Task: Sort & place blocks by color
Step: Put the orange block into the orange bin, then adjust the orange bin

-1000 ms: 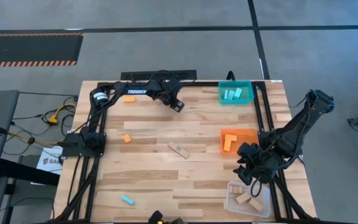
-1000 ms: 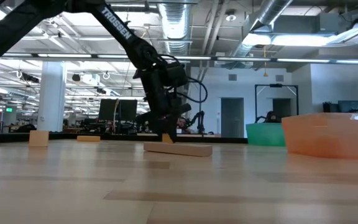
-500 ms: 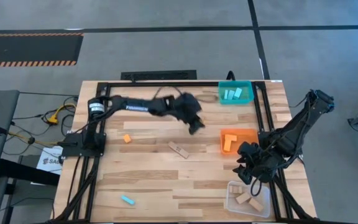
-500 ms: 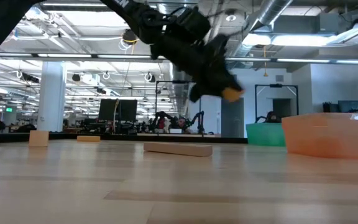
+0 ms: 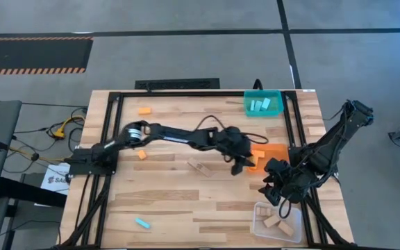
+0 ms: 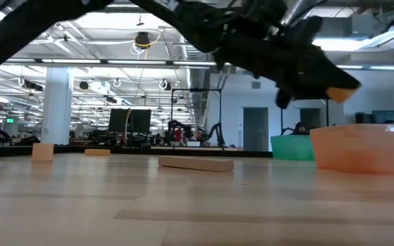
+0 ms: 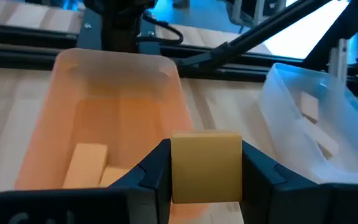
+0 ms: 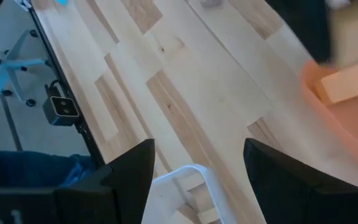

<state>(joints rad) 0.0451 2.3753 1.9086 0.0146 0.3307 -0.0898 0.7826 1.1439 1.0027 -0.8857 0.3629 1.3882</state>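
A small orange rectangular wooden block (image 7: pixel 205 167) is pinched between the two dark fingers of the left gripper (image 5: pixel 244 162), which hangs in the air at the near rim of the orange plastic bin (image 5: pixel 278 150). In the left wrist view the bin lies just ahead and below, with other orange blocks (image 7: pixel 87 163) already on its floor.

To do this step well, I judge the arm should carry the block a little farther, until it sits over the bin's bare middle and not over the rim, then lower it before the fingers part, so it drops short and does not bounce out.

Next to the orange bin stand the clear plastic bin (image 5: pixel 260 221) with tan pieces and the teal plastic bin (image 5: pixel 278 104). A long tan block (image 5: pixel 200 167), two more orange blocks (image 5: pixel 142 155) and a light blue block (image 5: pixel 142 223) remain on the wooden table (image 5: pixel 165 201).

The right gripper (image 5: pixel 275 194) waits with fingers spread, between the orange and clear bins.
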